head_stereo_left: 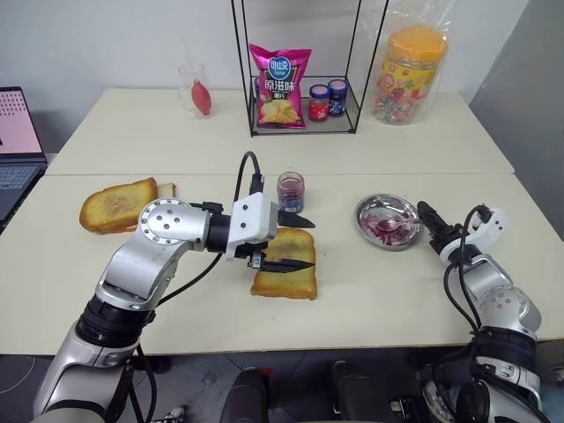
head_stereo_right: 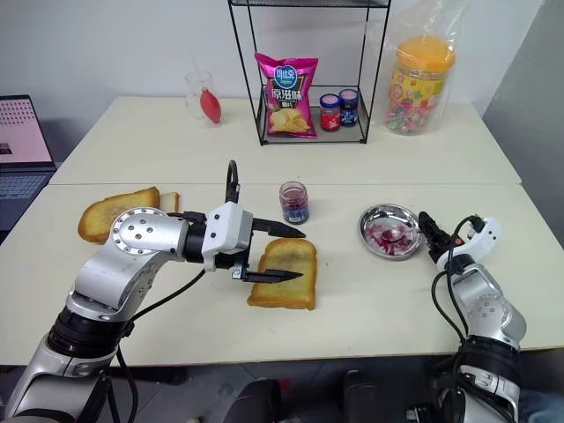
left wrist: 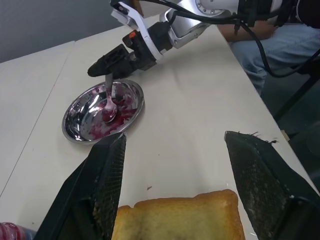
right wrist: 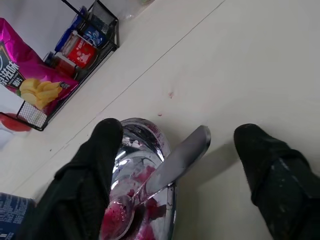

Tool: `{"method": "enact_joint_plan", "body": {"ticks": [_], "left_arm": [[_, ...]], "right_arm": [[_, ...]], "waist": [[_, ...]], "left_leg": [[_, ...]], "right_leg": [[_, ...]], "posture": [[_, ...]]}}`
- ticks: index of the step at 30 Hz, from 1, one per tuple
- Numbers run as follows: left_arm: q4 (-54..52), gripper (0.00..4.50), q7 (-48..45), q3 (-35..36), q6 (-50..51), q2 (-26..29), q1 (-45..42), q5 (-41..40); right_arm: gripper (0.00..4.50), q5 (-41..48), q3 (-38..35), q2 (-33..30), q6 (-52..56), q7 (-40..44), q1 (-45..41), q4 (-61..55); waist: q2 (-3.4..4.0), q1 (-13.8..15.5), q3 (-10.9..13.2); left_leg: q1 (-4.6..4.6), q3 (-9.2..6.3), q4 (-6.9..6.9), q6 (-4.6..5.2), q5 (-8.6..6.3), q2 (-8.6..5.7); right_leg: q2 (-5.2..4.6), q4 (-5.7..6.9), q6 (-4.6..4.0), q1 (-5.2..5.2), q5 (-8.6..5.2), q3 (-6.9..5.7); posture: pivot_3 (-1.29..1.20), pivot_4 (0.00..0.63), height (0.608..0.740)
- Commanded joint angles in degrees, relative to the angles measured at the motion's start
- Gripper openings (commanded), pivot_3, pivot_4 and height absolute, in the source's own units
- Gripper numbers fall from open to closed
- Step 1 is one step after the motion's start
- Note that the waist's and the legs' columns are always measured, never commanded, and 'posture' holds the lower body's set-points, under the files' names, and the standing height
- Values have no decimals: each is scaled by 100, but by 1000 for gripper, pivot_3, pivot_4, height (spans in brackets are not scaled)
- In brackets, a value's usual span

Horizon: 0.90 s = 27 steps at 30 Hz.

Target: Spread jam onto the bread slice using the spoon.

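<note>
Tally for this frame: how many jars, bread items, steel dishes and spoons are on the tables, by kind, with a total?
Jars: 5 — clear glass jar of dark purple-red jam, three blue-lidded small jars, big yellow-lidded plastic candy jar
Bread: 2 — golden-brown toast slice, sliced loaf
Round steel dishes: 1
Silver metal spoons: 1
Total: 9

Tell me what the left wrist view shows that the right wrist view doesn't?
Left wrist only: the bread slice between the open left fingers, and a person's jeans. Right wrist only: the chip bag and small jars in the wire rack. Both: the jam-smeared steel dish with the spoon, right fingers around its handle.
</note>
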Motion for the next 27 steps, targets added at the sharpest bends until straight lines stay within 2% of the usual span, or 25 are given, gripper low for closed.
{"method": "enact_joint_plan", "body": {"ticks": [1, 2, 13, 14, 21, 27], "left_arm": [[-117, 3281, 30, 11, -63, 6, -75, 22], [-113, 3281, 33, 7, -68, 10, -79, 34], [-65, 3281, 95, 66, -46, 19, -55, 89], [-51, 3281, 106, 88, -37, 22, -43, 82], [-71, 3281, 462, 583, 295, 101, 229, -135], [-228, 3281, 1025, 1416, 381, 384, 924, -50]], "right_arm": [[2785, 149, -126, -14, -143, 72, -149, -2], [2659, 160, -136, -11, -157, 77, -166, 27], [126, 307, -228, -13, -193, 85, -210, 39], [8, 348, -231, -11, -188, 84, -207, 12], [8, 911, -179, -36, 209, -82, -133, -935], [8, 1228, 287, -517, 737, 2, -304, -2396]], "waist": [[0, -18, 0], [0, -21, 0], [1, -24, -1], [1, -23, -1], [5, -30, 1], [22, -55, 11]], "left_leg": [[-1, 0, 0, 0, 0, 0], [-2, 0, 0, 0, 0, 0], [-1, 0, 1, 0, 0, 0], [0, 0, 1, 0, 0, 0], [1, -1, 0, 0, 0, 0], [0, -2, -2, 0, 0, 1]], "right_leg": [[0, -1, 0, 0, 0, 0], [0, -2, 0, 0, 0, 1], [0, 0, 0, 0, 0, 0], [0, -1, 1, 2, 0, 0], [0, -1, 1, 2, 1, 1], [-1, 0, 1, -2, -1, 0]], "posture": [[0, 150, 740], [0, 150, 740], [0, 150, 740], [0, 150, 740], [0, 150, 740], [0, 150, 740]]}}
